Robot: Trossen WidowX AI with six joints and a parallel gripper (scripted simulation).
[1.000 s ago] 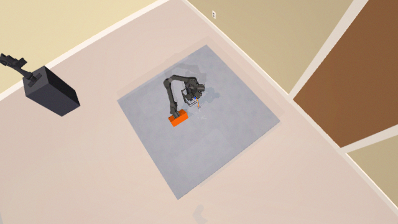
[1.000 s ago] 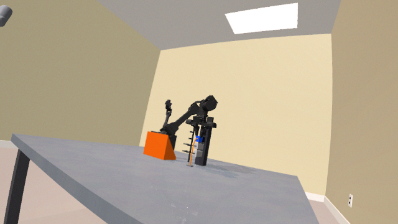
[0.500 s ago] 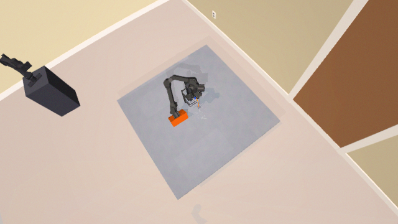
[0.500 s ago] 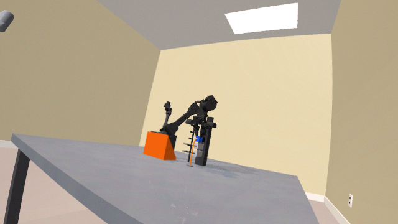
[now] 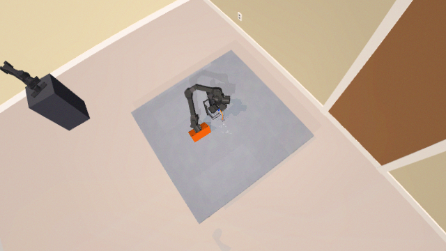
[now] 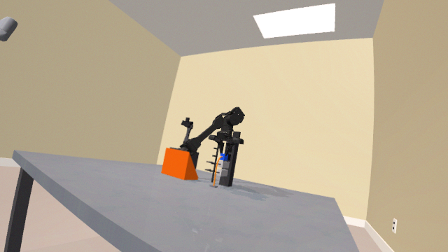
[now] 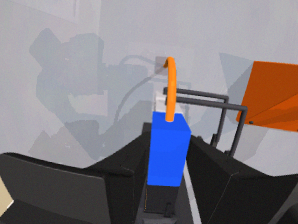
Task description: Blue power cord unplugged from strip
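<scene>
Gripping: the blue plug [image 7: 168, 149] is being squeezed between the two dark fingers of the gripper [image 7: 166, 183], which is being held shut on its sides in the wrist view.
Plug position: the plug is being kept at the top of the upright power strip [image 6: 227, 168], in what looks like its socket; whether the prongs are being drawn clear cannot be told.
Cord: an orange cord [image 7: 170, 90] is being carried out of the far end of the plug and down toward the table [image 6: 140, 206].
Beyond the plug: a thin wire rack [image 7: 213, 106] and the orange base block [image 6: 178, 164] are being shown farther off, apart from the plug.
Done so far: the grasp is judged as being made.
Left to do: the plug is still to be pulled free, then the fingers are to be opened and the arm [image 5: 195, 104] taken off plug, cord and strip.
</scene>
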